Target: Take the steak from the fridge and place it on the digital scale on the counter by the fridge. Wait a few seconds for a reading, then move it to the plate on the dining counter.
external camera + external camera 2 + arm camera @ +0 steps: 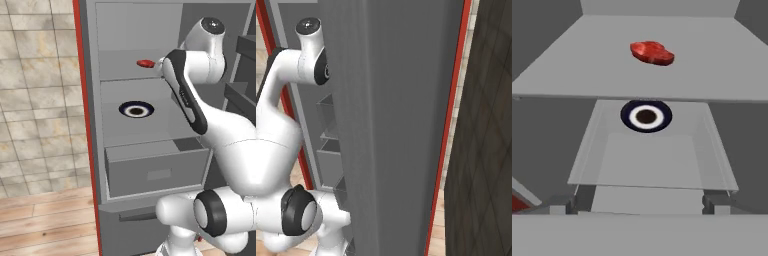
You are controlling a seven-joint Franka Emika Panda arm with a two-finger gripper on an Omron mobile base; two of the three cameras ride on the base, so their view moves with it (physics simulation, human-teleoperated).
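The fridge [91, 125] stands open in front of me. The steak [146, 63], a small bright red slab, lies on its upper grey shelf, and in the hand view the steak [652, 52] sits ahead and slightly above centre. My gripper [639, 206] is open, its fingertips [559, 206] wide apart with nothing between them, and it hangs back from the shelf's front edge, short of the meat. In the left base view the forearm ends just right of the steak. The digital scale, both counters and the plate are out of view.
On the shelf below lies a round dish [136, 109] with a dark rim, white ring and dark centre, also visible from the hand as the dish [646, 116]. A grey drawer [157, 172] sits under it. The fridge's grey door [396, 125] with its red edge stands close on the right.
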